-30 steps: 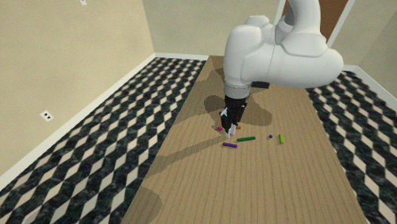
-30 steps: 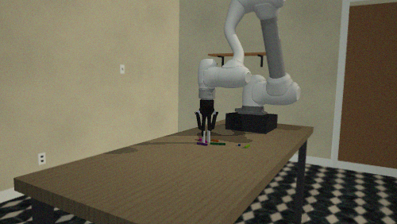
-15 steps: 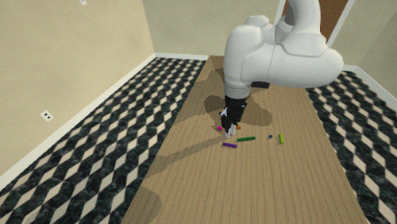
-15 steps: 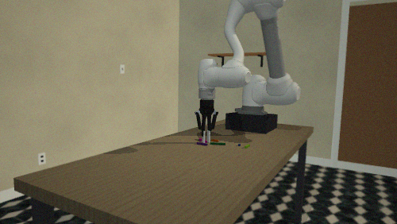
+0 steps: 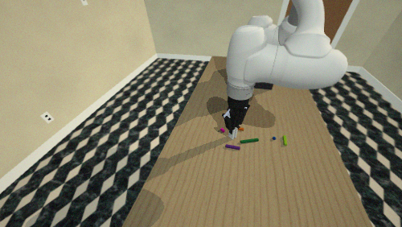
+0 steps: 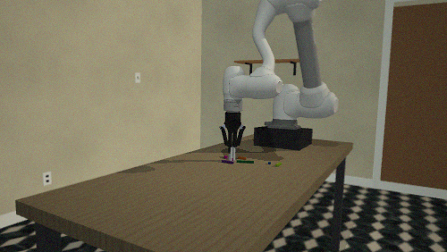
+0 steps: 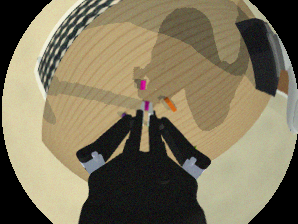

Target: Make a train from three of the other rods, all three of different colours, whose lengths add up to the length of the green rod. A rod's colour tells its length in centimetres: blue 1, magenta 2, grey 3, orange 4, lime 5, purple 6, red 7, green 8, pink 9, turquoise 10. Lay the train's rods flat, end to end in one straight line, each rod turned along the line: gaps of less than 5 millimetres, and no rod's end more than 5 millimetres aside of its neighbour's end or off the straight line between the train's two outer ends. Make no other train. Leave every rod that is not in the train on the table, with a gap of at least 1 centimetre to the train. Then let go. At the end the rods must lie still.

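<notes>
1. Checkered tiles are covering the floor (image 5: 100,121) (image 6: 362,223) (image 7: 65,35) around a wood-grained bench (image 5: 241,189) (image 6: 179,192) (image 7: 110,60), with beige walls rising behind.
2. Standing on a black block (image 6: 282,138) (image 7: 256,60), the white arm (image 5: 289,64) (image 6: 255,86) is reaching out over the bench and pointing its fingers (image 5: 231,134) (image 6: 231,154) downward.
3. Those fingers are grasping a short magenta rod (image 6: 232,159) (image 7: 146,106) at their tips, close above or on the bench; which of the two is not clear.
4. Another magenta rod (image 5: 222,130) (image 6: 225,157) (image 7: 143,85) is lying near the tips, apart from the grasped one.
5. On the other side of the fingers, an orange rod (image 5: 241,129) (image 6: 241,158) (image 7: 170,104) is resting on the bench.
6. Nearer the top camera, a purple rod (image 5: 232,147) (image 6: 227,162) is lying beside the green rod (image 5: 249,141) (image 6: 245,162), not touching it.
7. Beyond the green rod's far end from the purple one, a tiny blue rod (image 5: 274,138) (image 6: 269,163) is sitting between it and the lime rod (image 5: 285,140) (image 6: 277,164), which is lying crosswise to the green one.
</notes>
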Controlling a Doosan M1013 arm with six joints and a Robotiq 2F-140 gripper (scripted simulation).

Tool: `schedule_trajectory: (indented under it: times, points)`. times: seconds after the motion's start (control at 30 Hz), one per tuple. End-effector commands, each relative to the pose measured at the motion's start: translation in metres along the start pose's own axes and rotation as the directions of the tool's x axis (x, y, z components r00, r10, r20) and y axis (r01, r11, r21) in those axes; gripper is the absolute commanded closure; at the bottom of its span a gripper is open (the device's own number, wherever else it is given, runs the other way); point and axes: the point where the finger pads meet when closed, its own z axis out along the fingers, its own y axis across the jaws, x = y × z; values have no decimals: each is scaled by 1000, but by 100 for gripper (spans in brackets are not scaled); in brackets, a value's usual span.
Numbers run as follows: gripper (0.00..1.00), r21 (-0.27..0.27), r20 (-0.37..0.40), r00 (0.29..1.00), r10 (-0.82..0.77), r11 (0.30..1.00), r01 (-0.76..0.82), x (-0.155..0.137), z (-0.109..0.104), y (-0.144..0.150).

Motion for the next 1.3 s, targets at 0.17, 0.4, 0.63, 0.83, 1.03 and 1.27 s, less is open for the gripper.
schedule_trajectory:
  times: [0.17,0.4,0.63,0.83,1.03,1.27]
  points:
    - [97,0,0,1000,0,1000,0,0,0,0]
    - [97,0,0,1000,0,1000,0,0,0,0]
    - [97,0,0,1000,0,1000,0,0,0,0]
    - [97,0,0,1000,0,1000,0,0,0,0]
    - [97,0,0,1000,0,1000,0,0,-14,0]
    - [97,0,0,1000,0,1000,0,0,-48,0]
